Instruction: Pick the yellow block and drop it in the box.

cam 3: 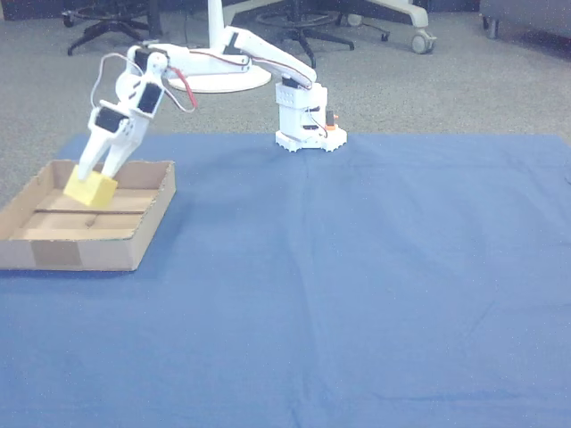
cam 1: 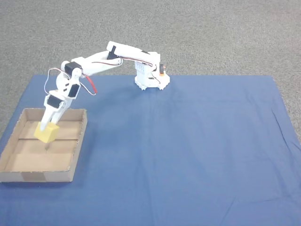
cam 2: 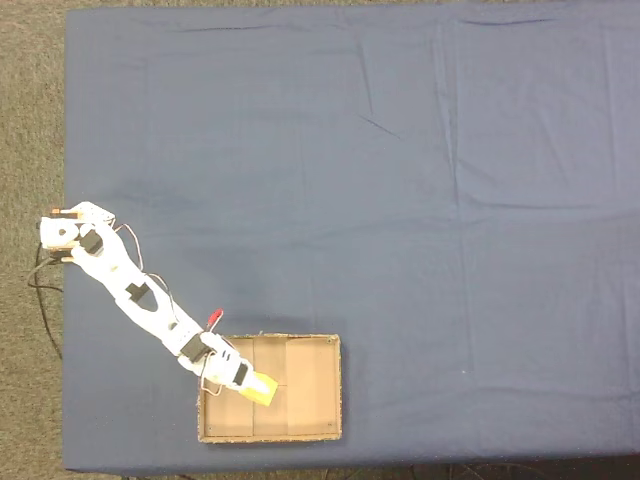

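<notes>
Nearest the lens in the other view is the bare blue cloth (cam 3: 357, 312), lying flat over the table with nothing on it.

Starting at the left of that view, the box (cam 3: 53, 254) is sitting open-topped near the cloth's left edge, a tape patch showing on its near wall. Above its floor the yellow block (cam 3: 90, 188) is hanging in the gripper (cam 3: 94, 178), whose two white fingers are closing narrowly on the block's upper part and holding it. In a fixed view from the front the block (cam 1: 47, 133) is casting a small shadow on the cardboard just beneath, so it appears to be lifted slightly clear of the floor, inside the walls. In a fixed view from above it (cam 2: 259, 388) is lying over the box's left half, about midway between the far and near walls.

Moving right, the white arm (cam 3: 259, 58) is reaching back to its base (cam 3: 308, 134) at the cloth's far edge.

Judging by its matte faces and small size, the block is probably light and stiff, possibly foam or wood; it should not slip easily. Pinching two opposite flat faces near the middle, as the fingers seem to be doing, looks the soundest hold. Falling so short a way onto cardboard, it is unlikely to bounce out.
</notes>
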